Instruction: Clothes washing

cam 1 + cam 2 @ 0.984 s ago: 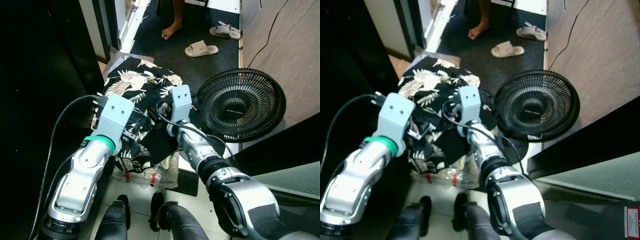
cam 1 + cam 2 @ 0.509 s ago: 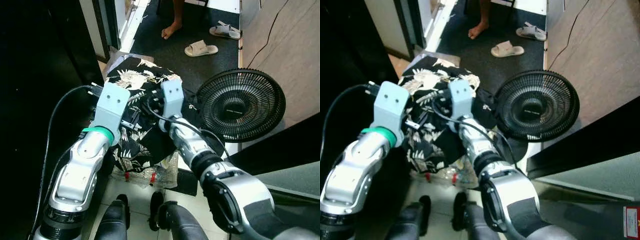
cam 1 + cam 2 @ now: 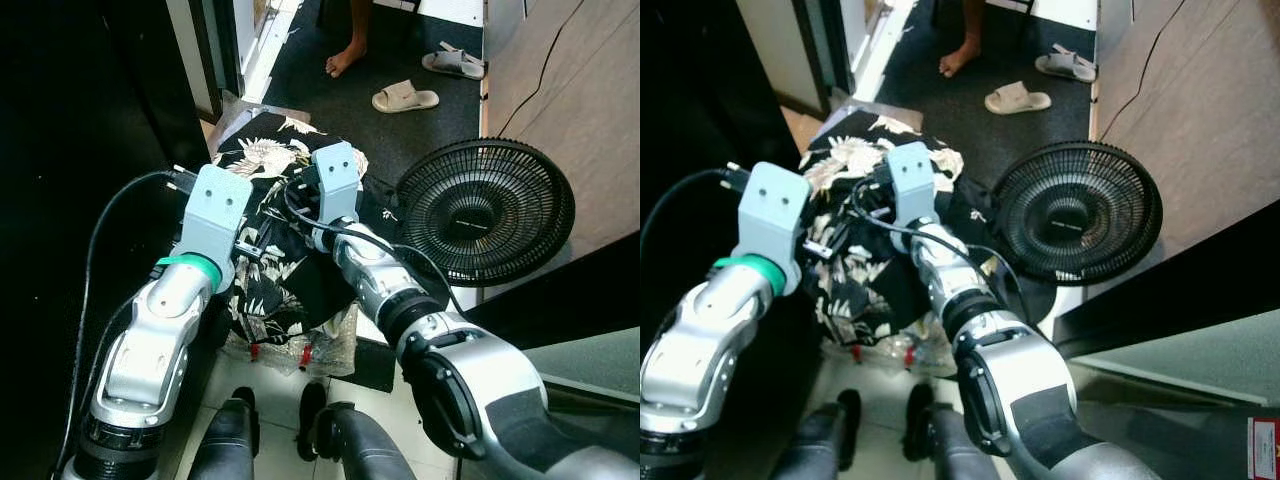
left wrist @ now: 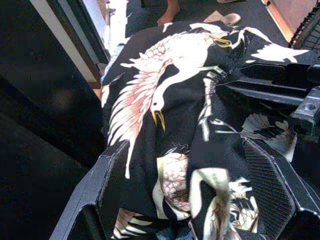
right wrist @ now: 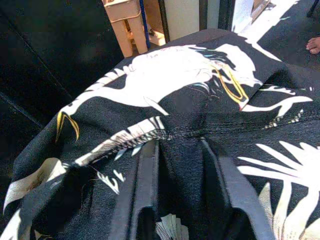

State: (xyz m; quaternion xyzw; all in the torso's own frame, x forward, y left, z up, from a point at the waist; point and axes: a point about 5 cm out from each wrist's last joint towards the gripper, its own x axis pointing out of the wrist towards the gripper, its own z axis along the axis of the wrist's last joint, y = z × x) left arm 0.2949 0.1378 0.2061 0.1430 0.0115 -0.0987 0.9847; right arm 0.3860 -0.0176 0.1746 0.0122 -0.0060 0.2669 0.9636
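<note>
1. Left eye view: Both arms were raised side by side over the black crane-print garment [image 3: 268, 215], which was bunched up and lying beneath the two grippers on a support covered in clear plastic. The left gripper [image 3: 245, 255] sat under its blue-grey wrist housing at the near side of the cloth; the right gripper [image 3: 305, 200] reached into the top of the bundle. A black floor fan [image 3: 485, 210] stood just beside the garment on the robot's right. A person's bare foot [image 3: 345, 58] and two slippers [image 3: 405, 97] lay well beyond.

2. Right eye view: The same arrangement appeared. The garment lay on the support beneath the grippers.

3. Left wrist view: The left fingers [image 4: 270, 185] stood wide apart, with folds of the garment lying between them. No pinch on the cloth could be confirmed, so this hand appeared to be open over the resting cloth rather than clamping it.

4. Right wrist view: The right fingers [image 5: 145, 185] were nearly together, with a ridge of black fabric along a stitched seam caught between them. This was judged a firm pinch.
</note>
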